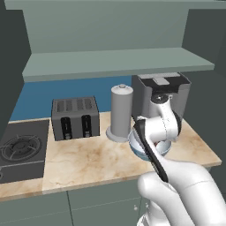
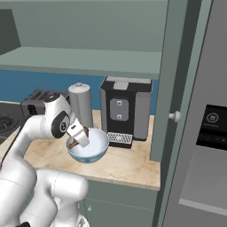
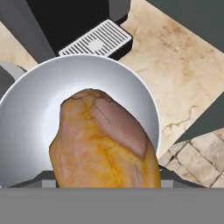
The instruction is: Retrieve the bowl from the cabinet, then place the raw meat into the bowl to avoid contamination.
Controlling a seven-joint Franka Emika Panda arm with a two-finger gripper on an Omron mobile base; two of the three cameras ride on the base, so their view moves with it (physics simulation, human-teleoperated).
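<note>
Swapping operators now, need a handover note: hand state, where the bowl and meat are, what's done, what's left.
Hand: shut on the raw meat, held over the bowl's inside.
Bowl: out of the cabinet, standing on the counter in front of the coffee machine, beside the grey canister.
Done: bowl retrieved, meat picked up and carried to the bowl.
Left: release the meat into the bowl and pull the arm clear. Whether the meat already touches the bowl's bottom can't be told.
</note>
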